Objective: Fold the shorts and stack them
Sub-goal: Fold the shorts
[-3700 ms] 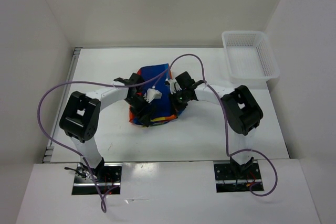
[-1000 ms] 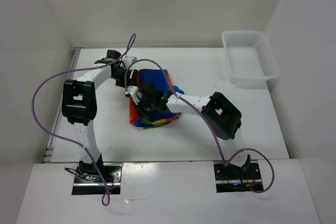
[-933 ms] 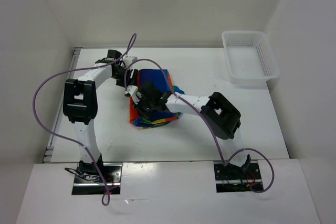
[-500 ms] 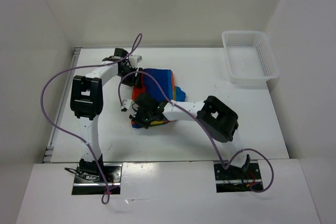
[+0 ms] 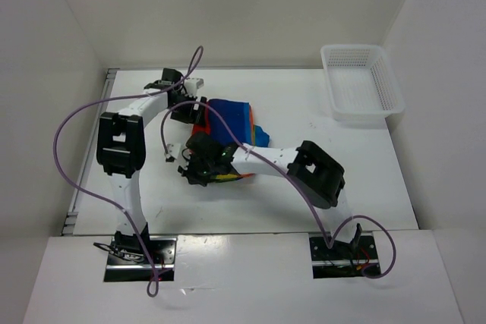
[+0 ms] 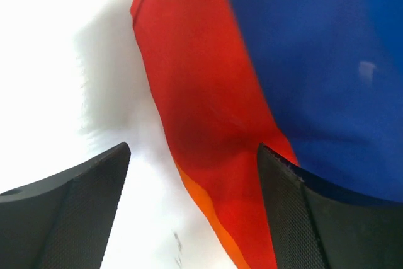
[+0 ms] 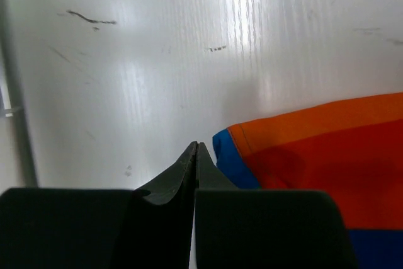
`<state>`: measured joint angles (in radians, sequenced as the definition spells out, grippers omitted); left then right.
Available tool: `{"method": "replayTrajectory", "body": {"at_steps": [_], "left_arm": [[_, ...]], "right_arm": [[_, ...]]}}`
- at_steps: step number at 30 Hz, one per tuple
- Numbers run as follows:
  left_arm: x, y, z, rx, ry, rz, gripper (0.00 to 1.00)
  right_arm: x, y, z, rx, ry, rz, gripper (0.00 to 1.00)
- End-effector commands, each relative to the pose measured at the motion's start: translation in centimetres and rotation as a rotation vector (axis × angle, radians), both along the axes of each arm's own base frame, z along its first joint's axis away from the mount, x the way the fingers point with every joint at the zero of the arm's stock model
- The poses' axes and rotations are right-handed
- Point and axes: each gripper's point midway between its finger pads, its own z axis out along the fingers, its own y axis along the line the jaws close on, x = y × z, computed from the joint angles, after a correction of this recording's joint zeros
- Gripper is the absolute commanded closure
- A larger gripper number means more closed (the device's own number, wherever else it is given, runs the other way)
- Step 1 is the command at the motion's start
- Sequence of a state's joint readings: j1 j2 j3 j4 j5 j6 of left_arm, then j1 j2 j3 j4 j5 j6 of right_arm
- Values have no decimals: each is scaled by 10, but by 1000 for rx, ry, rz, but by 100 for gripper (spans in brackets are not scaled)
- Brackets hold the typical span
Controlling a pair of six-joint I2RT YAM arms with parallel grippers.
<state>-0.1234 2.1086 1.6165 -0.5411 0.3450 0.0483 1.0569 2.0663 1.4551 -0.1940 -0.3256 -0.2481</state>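
fingers point(image 6: 75, 212) of the left gripper point(image 6: 192, 150) spread over the shorts point(image 5: 230, 114), right gripper point(image 7: 195, 155) pinched shut beside them

the shorts lie as a folded bundle on the white table point(image 5: 395, 180), left of its middle. the blue stripe is uppermost, red runs along the left edge, and orange and yellow show at the near edge.

in the left wrist view the two dark fingers stand wide apart with nothing clamped. the red stripe fills the gap between them and blue lies to its right. whether the pads touch the cloth cannot be told.

in the right wrist view the fingers are pressed together with nothing between them. their tip points at bare table just beside a corner of the shorts, where a blue hem, orange and red show. dark scuff marks point(image 7: 91, 20) streak the table beyond.

from above, the left arm reaches to the far left edge of the bundle, and the right arm stretches across from the right to its near left corner. purple cables point(image 5: 67, 130) loop from both arms. a white mesh basket point(image 5: 363, 117) sits at the far right corner, well apart from the shorts.
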Motion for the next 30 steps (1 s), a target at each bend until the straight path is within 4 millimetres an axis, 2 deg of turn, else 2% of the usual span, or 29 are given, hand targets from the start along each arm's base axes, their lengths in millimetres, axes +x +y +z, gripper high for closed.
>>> {"method": "replayTrajectory", "body": {"at_steps": [1,2,3,4,5,7,8,9,10,11,12,13,15,16,19,20,22,23,24,25,26,27,30], "left_arm": [[6,-14,71,-74,-162,-51,10],[3,-15,85,-82,-186,-65,10],[3,-15,91,-83,-200,-65,10],[-1,-17,97,-95,-204,-73,9],[-2,-16,110,-97,-225,-74,9],[-5,-16,117,-98,-233,-74,8],[-7,-16,129,-99,-249,-75,8],[-7,-15,133,-95,-263,-83,8],[-13,-16,137,-100,-260,-98,8],[-17,-18,137,-111,-248,-106,8],[-23,-19,131,-121,-221,-112,9],[-32,-24,124,-125,-185,-134,9],[-42,-29,115,-136,-151,-160,12],[-55,-31,100,-133,-99,-166,14],[-71,-35,79,-113,-43,-185,17],[-79,-34,68,-107,-13,-190,17],[-85,-38,56,-80,-4,-203,17],[-89,-40,49,-66,4,-207,17],[-95,-36,30,-27,49,-201,18],[-96,-36,23,-7,56,-202,18],[-99,-40,17,10,70,-203,18],[-100,-35,3,42,95,-192,18],[-107,-35,-23,89,153,-182,19]], "right_arm": [[-4,16,120,197,-69,52,100],[-6,14,134,215,-61,39,100],[1,6,141,217,-51,10,100],[4,1,163,253,-53,-5,100],[10,-4,171,269,-30,-47,100],[40,-32,162,234,4,-167,100],[51,-43,160,228,18,-223,100],[59,-57,140,179,32,-266,100],[81,-76,131,153,20,-340,100],[88,-86,123,133,22,-371,100],[101,-100,113,121,28,-410,100],[107,-104,97,98,43,-427,100],[119,-117,77,66,46,-460,100],[132,-127,65,56,53,-493,100],[141,-145,38,13,77,-515,100],[141,-152,22,-17,93,-519,100],[141,-163,5,-49,120,-540,100],[140,-175,-9,-81,138,-563,100],[140,-182,-19,-92,160,-587,100],[139,-188,-23,-95,182,-603,100],[142,-204,-38,-119,224,-653,100],[139,-202,-35,-84,276,-646,100],[133,-198,-49,-87,319,-623,100]]}}
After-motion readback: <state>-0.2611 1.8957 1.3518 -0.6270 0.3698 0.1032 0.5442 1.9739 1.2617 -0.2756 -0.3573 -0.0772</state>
